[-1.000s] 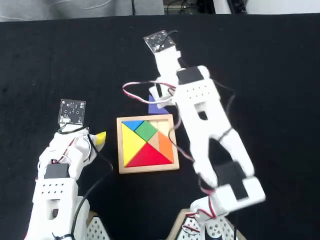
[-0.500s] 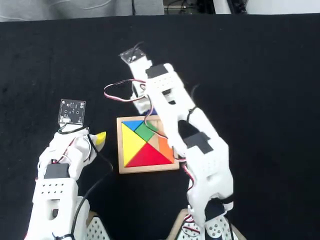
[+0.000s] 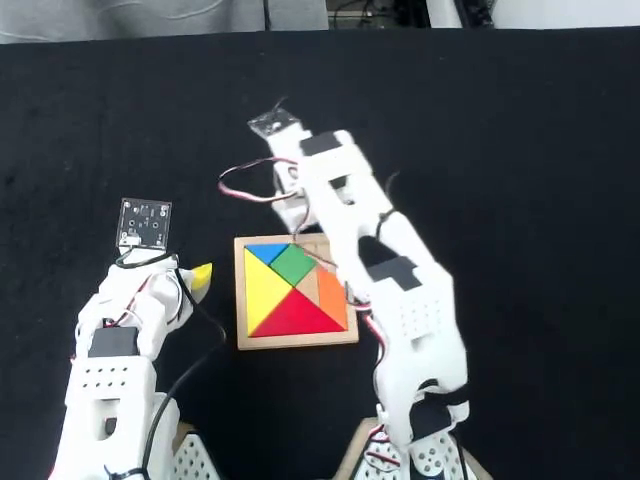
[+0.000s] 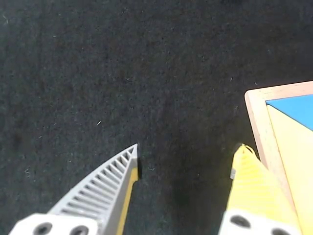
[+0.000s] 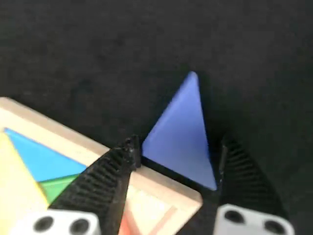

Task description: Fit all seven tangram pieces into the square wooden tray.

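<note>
Violet triangle, straddled by right gripper, jaws spread — against tray rim

A robotics lab bench or hobby workspace: a tabletop draped in black cloth carries the left arm and right arm, white plastic shells with bare servo wires, and dark tangled cables lie behind the far edge

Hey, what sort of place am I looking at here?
Probably a robotics lab bench: a white left robot arm and a white right robot arm stand at a black-covered table with a square wooden tray of coloured tangram pieces.
</note>
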Tool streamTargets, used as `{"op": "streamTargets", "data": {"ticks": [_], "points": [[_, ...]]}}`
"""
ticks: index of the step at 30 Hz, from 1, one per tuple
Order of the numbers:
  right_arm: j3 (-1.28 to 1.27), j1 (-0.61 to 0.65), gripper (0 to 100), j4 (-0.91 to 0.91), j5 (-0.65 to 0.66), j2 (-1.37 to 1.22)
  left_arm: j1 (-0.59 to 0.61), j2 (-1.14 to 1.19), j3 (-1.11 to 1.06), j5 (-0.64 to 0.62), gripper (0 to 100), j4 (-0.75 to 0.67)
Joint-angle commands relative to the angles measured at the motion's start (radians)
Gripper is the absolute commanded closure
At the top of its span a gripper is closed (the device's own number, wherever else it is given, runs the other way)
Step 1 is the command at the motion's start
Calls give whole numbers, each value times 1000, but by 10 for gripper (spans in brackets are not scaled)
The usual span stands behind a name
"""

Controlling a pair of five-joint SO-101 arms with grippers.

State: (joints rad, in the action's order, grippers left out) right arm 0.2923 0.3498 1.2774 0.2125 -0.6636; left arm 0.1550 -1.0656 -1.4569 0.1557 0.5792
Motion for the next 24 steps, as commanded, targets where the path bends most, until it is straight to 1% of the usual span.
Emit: {"op": "streamTargets", "data": {"ticks": [1, 5, 9, 10, 13, 20, 22, 24], "points": [[65, -84, 753, 14, 11, 10, 4, -18, 4, -8, 700, -15], [85, -100, 865, 11, 48, 7, 2, -18, 4, -8, 700, -15], [88, -98, 977, 6, 49, 12, 2, -18, 4, -8, 700, -15], [96, -106, 991, 8, 49, 12, 2, -18, 4, -8, 700, -15], [117, -167, 987, 15, 43, 12, 2, -18, 4, -8, 700, -15], [150, -445, 988, 140, -150, 13, 2, -18, 4, -8, 700, -15], [147, -477, 988, 181, -222, 13, 2, -18, 4, -8, 700, -15], [148, -480, 988, 221, -322, 13, 2, -18, 4, -8, 700, -15]]}}
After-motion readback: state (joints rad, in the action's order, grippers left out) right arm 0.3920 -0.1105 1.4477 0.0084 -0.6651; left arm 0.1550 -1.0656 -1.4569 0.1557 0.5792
